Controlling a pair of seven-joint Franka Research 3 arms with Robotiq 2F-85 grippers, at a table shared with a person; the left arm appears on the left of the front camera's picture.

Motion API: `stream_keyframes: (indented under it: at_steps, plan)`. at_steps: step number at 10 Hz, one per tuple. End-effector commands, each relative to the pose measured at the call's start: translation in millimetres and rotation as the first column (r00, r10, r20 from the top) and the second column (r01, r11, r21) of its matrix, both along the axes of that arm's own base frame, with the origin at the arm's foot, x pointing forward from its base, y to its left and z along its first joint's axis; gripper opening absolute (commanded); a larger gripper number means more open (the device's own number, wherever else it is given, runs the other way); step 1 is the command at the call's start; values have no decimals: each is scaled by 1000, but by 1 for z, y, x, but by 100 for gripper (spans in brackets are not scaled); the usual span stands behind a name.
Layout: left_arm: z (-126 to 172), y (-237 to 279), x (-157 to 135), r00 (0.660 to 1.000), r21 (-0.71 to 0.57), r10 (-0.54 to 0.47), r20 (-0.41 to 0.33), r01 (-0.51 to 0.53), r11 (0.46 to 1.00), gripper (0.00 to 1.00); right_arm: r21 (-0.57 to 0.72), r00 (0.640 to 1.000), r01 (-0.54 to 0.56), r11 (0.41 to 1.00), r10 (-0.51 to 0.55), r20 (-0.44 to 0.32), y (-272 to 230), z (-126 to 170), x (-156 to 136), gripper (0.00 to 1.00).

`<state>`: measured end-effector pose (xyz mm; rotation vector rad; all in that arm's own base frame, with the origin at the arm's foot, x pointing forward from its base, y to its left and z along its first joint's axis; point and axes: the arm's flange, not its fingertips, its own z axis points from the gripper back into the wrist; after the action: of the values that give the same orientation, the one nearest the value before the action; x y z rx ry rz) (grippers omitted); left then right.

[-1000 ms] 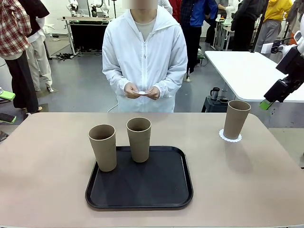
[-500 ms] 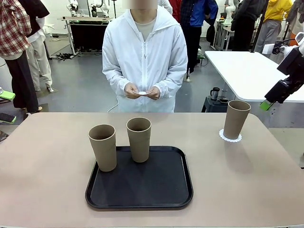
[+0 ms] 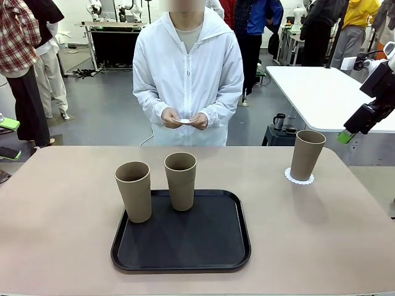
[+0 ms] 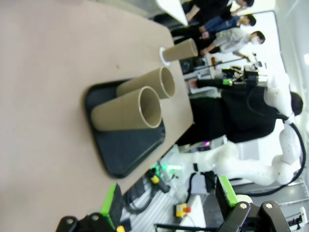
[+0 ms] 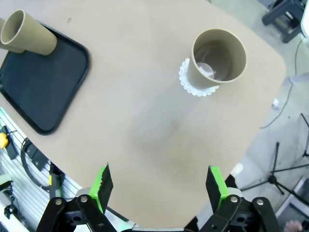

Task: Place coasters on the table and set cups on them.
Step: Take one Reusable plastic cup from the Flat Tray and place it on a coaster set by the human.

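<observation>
Two tan cups (image 3: pixel 133 191) (image 3: pixel 180 180) stand on the black tray (image 3: pixel 185 246), the left one at its left edge. The third cup (image 3: pixel 307 154) stands upright on a white lacy coaster (image 3: pixel 299 178) at the far right of the table (image 3: pixel 62 216). Across the table, a person holds another coaster (image 3: pixel 185 120) in both hands. My right gripper (image 3: pixel 345 135) hangs open, high above and to the right of that third cup (image 5: pixel 218 57), its empty fingers (image 5: pixel 102 181) spread wide. At the table's left side my left gripper (image 4: pixel 169 198) is open and empty, looking across at the tray (image 4: pixel 130 145).
A white-topped table (image 3: pixel 321 92) stands behind on the right, and a small dark mug (image 3: pixel 279 120) sits low beside it. Other people stand in the background. Bare tabletop lies left of the tray and between the tray and the coaster.
</observation>
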<state>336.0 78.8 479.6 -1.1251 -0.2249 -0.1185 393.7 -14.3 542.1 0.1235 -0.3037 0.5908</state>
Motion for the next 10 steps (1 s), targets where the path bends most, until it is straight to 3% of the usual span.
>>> stream_keyframes:
  at_steps: [1,2,3,5,6,7,8,10]
  plan:
    - [1,-1,0,1000,-8,1,7,-1,1000,100,0,1000,0,1000,0,0,0,0,0,100]
    - [1,-1,0,1000,-8,1,7,-1,1000,100,65,992,118,991,-115,-52,-5,16,-11,100]
    - [1,-1,0,1000,-8,1,7,-1,1000,100,241,961,241,940,-197,-194,-17,31,-6,100]
    - [1,-1,0,1000,-8,1,7,-1,1000,100,502,896,341,795,-114,-429,-63,40,14,100]
    - [1,-1,0,1000,-8,1,7,-1,1000,100,626,865,354,694,11,-501,-94,37,17,100]
    - [1,-1,0,1000,-8,1,7,-1,1000,100,741,873,332,584,108,-476,-125,29,16,100]
    - [1,-1,0,1000,-8,1,7,-1,1000,100,806,901,303,508,122,-416,-150,17,12,100]
    - [1,-1,0,1000,-8,1,7,-1,1000,100,884,920,292,364,145,-364,-182,-17,3,100]
